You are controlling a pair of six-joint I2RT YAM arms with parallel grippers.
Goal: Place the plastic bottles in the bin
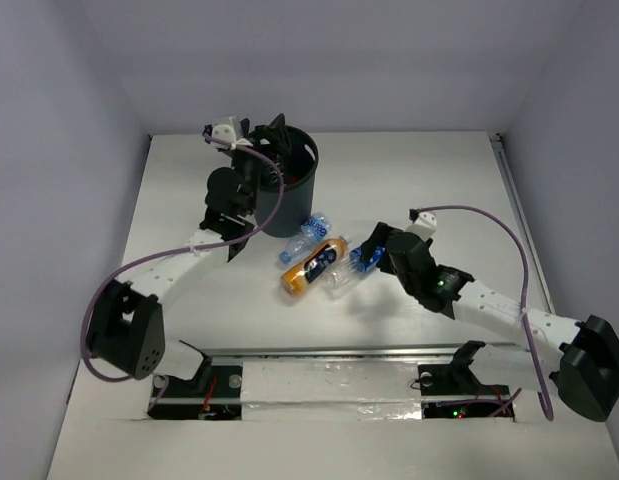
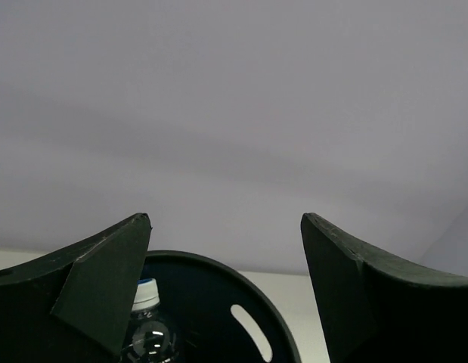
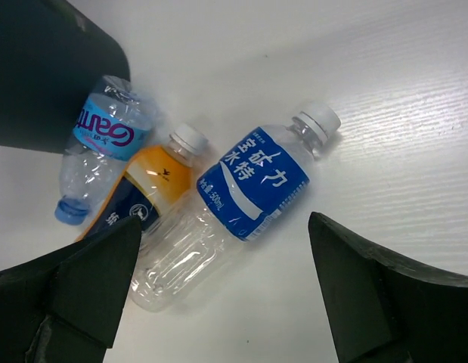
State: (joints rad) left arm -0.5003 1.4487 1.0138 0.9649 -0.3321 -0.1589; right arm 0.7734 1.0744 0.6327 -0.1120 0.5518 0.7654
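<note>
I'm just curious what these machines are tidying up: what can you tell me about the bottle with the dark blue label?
The dark-blue-labelled bottle is clear, thin-looking plastic, seemingly empty, with a white screw cap and white characters printed on its label. It lies on its side on the white table. Its clear lower body appears to rest against the orange-filled bottle beside it. The right gripper hangs over it, fingers open on either side, not gripping it.

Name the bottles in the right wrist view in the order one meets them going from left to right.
light-blue-labelled bottle → orange-filled bottle → dark-blue-labelled bottle
</note>
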